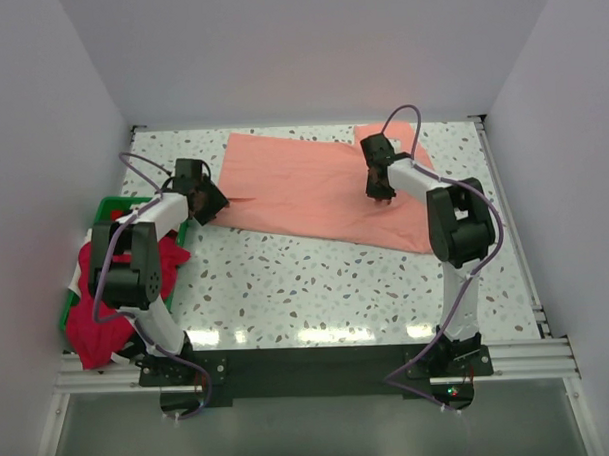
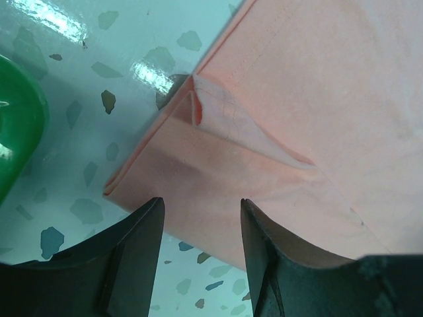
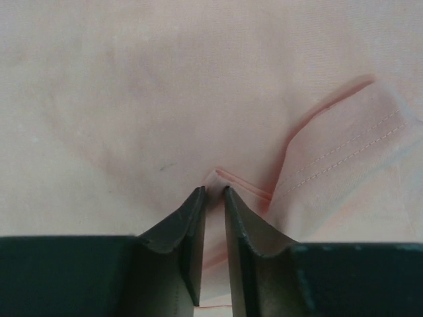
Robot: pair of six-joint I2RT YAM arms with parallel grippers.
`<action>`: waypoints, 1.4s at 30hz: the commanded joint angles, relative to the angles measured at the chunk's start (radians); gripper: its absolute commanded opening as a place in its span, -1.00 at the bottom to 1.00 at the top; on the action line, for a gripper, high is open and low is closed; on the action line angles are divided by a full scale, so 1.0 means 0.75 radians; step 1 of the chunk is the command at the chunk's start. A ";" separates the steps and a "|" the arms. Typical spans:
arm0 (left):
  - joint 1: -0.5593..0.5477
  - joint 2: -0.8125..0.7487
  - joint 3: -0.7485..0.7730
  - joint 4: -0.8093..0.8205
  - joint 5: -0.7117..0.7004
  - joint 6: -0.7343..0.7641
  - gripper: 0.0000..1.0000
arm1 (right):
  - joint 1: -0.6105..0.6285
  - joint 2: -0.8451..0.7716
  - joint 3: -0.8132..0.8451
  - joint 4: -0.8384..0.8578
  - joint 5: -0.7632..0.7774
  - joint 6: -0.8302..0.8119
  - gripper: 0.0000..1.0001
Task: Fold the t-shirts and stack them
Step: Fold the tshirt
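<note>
Table (image 1: 316, 278) with a pale speckled top takes up most of the booth. On it the salmon-pink t-shirt (image 1: 303, 188) lies spread flat on the far half, reaching from under the left hand (image 1: 209, 203) across to under the right hand (image 1: 380, 190). Off to the outer side of the left hand sits a green bin (image 1: 109, 207), and a crimson red t-shirt (image 1: 98, 325) is heaped in it and spills over its near rim, well behind that hand.

The left hand hovers over the shirt's edge with its fingers (image 2: 132, 251) spread apart and nothing between them. Just ahead of its tips a small tucked fold (image 2: 225, 119) stands up from the cloth.

The right hand has its fingers (image 3: 188, 224) pressed almost together, nipping a little ridge of the pink cloth. A stitched sleeve hem (image 3: 350, 158) lies just ahead and to its right.
</note>
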 commanded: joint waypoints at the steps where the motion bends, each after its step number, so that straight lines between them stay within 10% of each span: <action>1: -0.003 0.013 0.007 0.045 0.014 -0.002 0.08 | 0.005 0.000 0.030 0.014 0.034 0.022 -0.62; 7: -0.003 0.011 0.007 0.043 0.016 -0.002 0.08 | 0.005 -0.014 0.058 0.024 0.014 0.012 -1.00; 42: -0.003 0.021 -0.001 0.039 0.018 -0.002 0.08 | 0.145 -0.104 -0.013 0.433 -0.121 -0.217 -1.00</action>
